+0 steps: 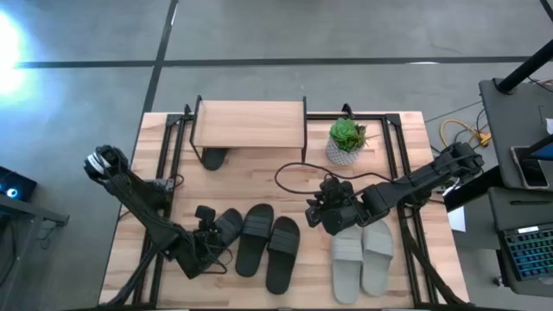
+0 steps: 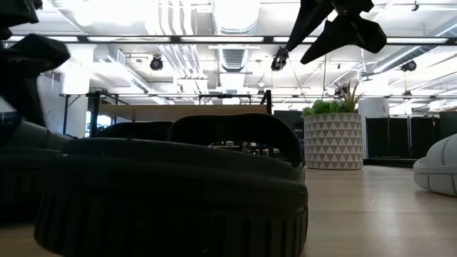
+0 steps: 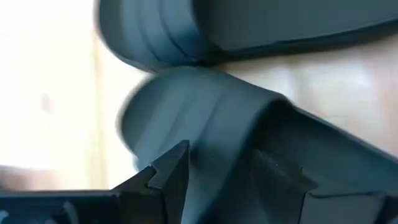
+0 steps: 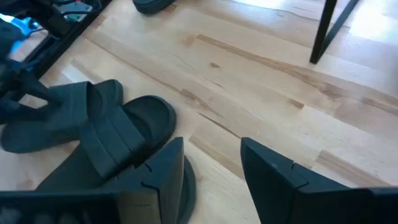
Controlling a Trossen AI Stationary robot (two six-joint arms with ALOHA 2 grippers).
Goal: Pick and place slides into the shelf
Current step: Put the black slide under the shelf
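Slides lie spread over the near half of the worktop [image 1: 242, 186]. One black slide [image 1: 228, 226] sits at the left end effector [image 1: 207, 228]. A black pair [image 1: 270, 244] lies beside it in the middle, and a grey pair [image 1: 363, 257] lies to the right. One more black one [image 1: 213, 158] already sits under the shelf [image 1: 251, 125], at its left end, and the shelf stands at the far edge, well apart from the rest.

The left end effector is down at its slide with the fingers [image 3: 169, 175] spread, and the left wrist view shows the wide strap rising between them. I judge the step in hand to be the grasp on this slide. To do it well, close across the strap or the sole's side wall where the rubber is thick, not on the thin toe lip. Seat the fingers deep before closing, because the strap will give and the shoe may pivot. Lift straight up first, as the neighbouring black pair is close and would be dragged. Carry it with the sole level and slide it in low, beside the one already there and clear of the black frame legs.

The right end effector [image 1: 327, 207] hangs open over bare wood just beyond the grey pair, holding nothing. It should take a grey slide by the strap in the same way. It should also stay clear of the plant pot [image 1: 346, 142] and the dark cable [image 1: 289, 168] on its way to the shelf's right end.
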